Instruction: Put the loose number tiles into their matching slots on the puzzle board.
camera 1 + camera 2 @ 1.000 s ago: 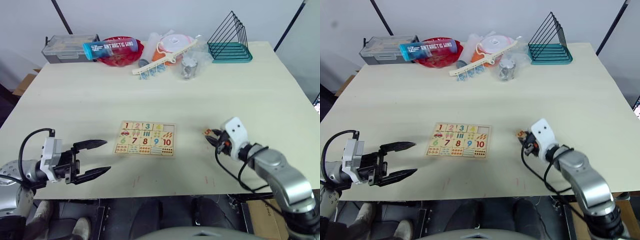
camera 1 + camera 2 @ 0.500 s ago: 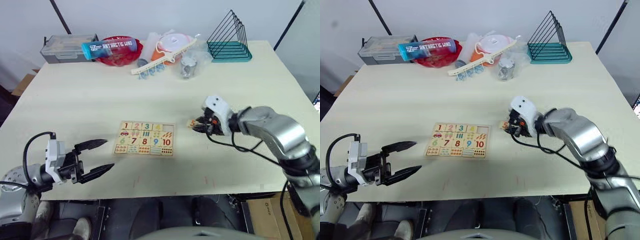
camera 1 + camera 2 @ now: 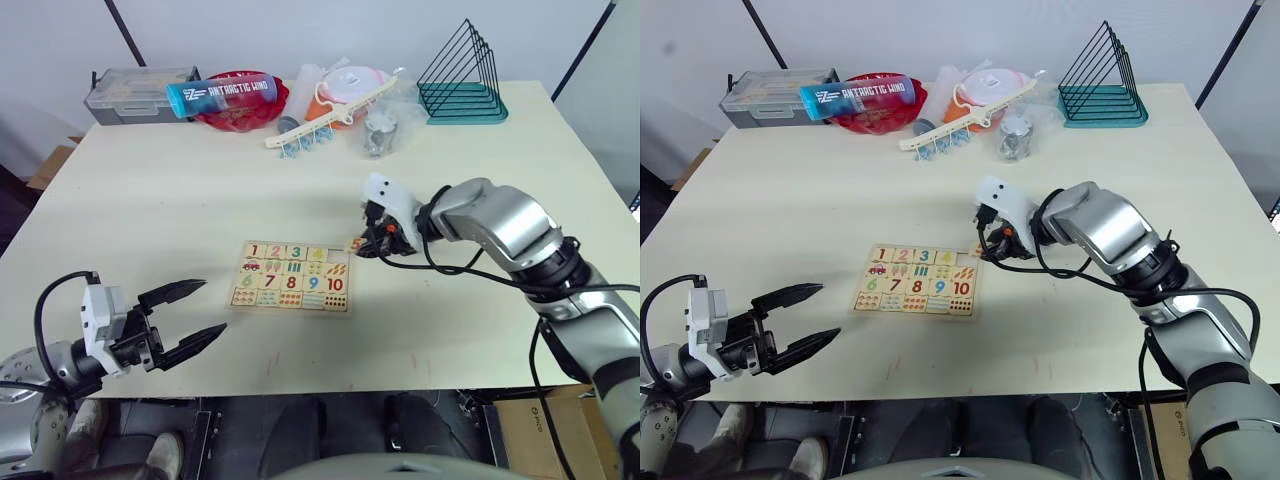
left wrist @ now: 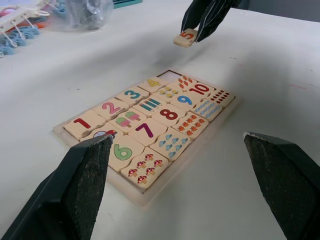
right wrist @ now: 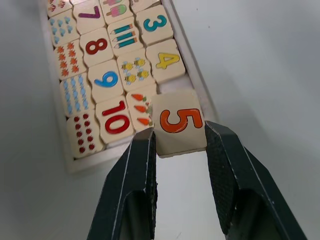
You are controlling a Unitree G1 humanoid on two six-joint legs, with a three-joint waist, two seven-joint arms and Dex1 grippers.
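The puzzle board (image 3: 290, 305) lies flat near the table's front middle, its top row showing tiles 1 to 4 (image 4: 111, 108) seated. The top-right slot (image 4: 169, 75) next to the 4 is bare wood. My right gripper (image 3: 365, 243) is shut on the number 5 tile (image 5: 178, 123), holding it in the air just above the board's top-right corner. The tile also shows from the left wrist as the 5 tile (image 4: 185, 37) hanging past the board's far end. My left gripper (image 3: 198, 310) is open and holds nothing, low at the front left, a hand's width left of the board.
Along the far edge stand a grey box (image 3: 140, 95), a blue bottle (image 3: 218, 93) on a red bowl (image 3: 246, 113), white clips (image 3: 320, 122), a plastic bag with a jar (image 3: 378, 128) and a teal wire rack (image 3: 462, 80).
My right arm has carried the 5 tile leftward and away from me, from the table right of the board to just above its top-right corner. The left gripper stayed open, barely moving.
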